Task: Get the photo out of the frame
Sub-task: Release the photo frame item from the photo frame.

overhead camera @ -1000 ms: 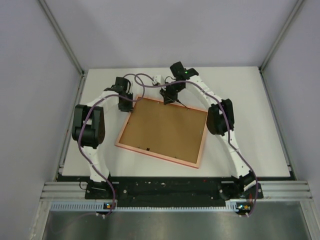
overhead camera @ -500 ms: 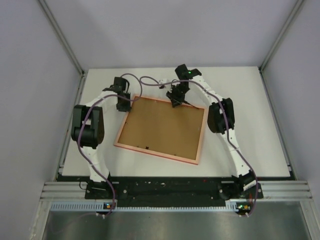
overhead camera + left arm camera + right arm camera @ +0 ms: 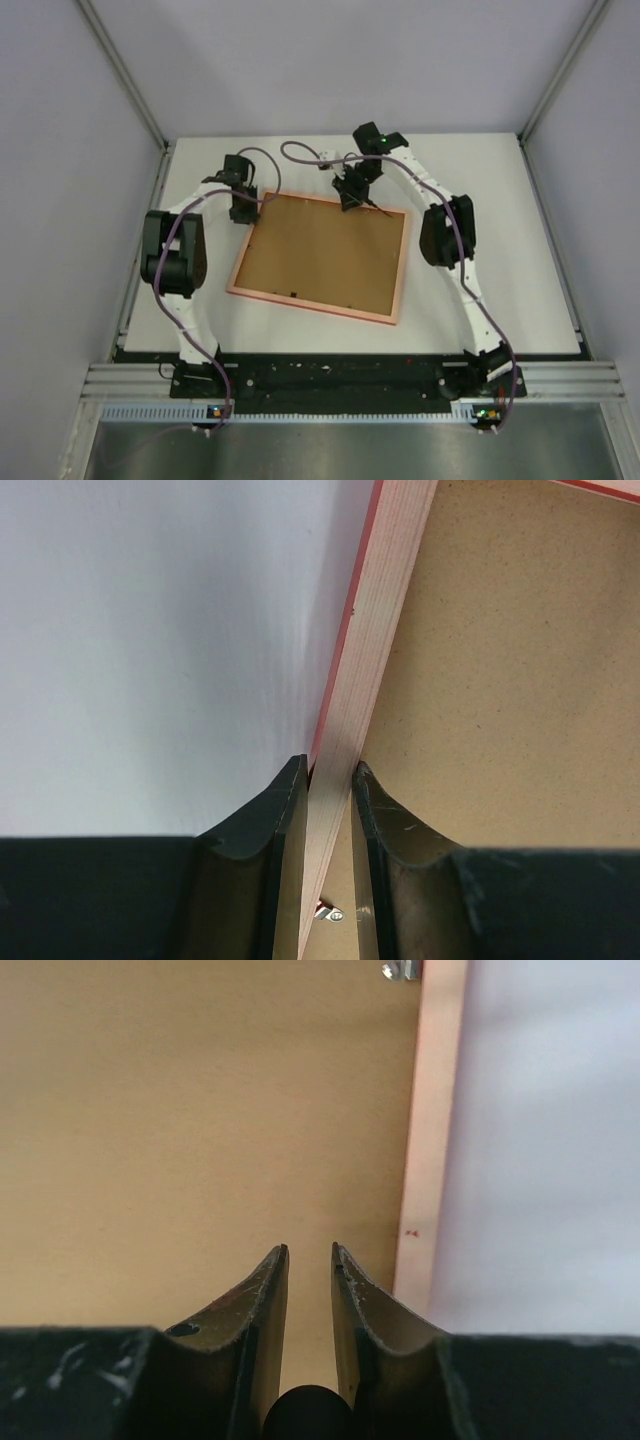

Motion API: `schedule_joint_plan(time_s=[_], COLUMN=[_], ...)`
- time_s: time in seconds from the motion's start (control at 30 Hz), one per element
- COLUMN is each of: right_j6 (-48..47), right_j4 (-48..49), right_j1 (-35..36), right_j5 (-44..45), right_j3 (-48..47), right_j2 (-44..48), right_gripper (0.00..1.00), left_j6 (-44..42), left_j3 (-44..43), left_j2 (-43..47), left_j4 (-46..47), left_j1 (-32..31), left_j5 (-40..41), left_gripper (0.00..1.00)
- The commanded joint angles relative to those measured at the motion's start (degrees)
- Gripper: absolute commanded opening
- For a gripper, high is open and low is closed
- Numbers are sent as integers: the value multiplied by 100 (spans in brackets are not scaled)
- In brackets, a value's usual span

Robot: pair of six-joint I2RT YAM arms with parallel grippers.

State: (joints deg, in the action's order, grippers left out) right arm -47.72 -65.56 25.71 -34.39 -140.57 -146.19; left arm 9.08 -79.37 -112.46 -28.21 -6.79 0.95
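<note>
The frame lies face down on the white table, its pale pink rim around the brown backing board. The photo is hidden under that board. My left gripper is at the frame's far left corner. In the left wrist view it is shut on the pink rim, one finger outside and one over the board. My right gripper hovers over the board's far edge. In the right wrist view it stands slightly open, with a black-handled tool between its fingers, just inside the rim.
A small metal retaining clip sits at the rim's inner edge, and another shows between the left fingers. Grey walls enclose the white table on three sides. Both arms' cables arc over the far part.
The frame has turned and slid a little to the left, held by the left gripper. The right gripper has moved to the right along the far edge.
</note>
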Motion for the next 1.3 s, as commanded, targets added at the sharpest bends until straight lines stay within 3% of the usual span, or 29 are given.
schedule_joint_plan(time_s=[0.0, 0.17, 0.5, 1.27], right_j6=[62, 123, -211, -598], right_j4=[481, 974, 1106, 1643], right_j1=[188, 302, 487, 461], right_j5=[-884, -1105, -1113, -1289], right_j3=[345, 514, -58, -49], right_j2=[1030, 1146, 416, 73], right_gripper=[0, 0, 0, 0], left_j6=[50, 32, 6, -91], left_j3=[141, 159, 168, 185], left_j2=[119, 111, 128, 128], left_j4=[-106, -97, -89, -62], left_j1=[134, 134, 125, 116], left_j5=[283, 213, 125, -251], left_gripper=[0, 0, 0, 0])
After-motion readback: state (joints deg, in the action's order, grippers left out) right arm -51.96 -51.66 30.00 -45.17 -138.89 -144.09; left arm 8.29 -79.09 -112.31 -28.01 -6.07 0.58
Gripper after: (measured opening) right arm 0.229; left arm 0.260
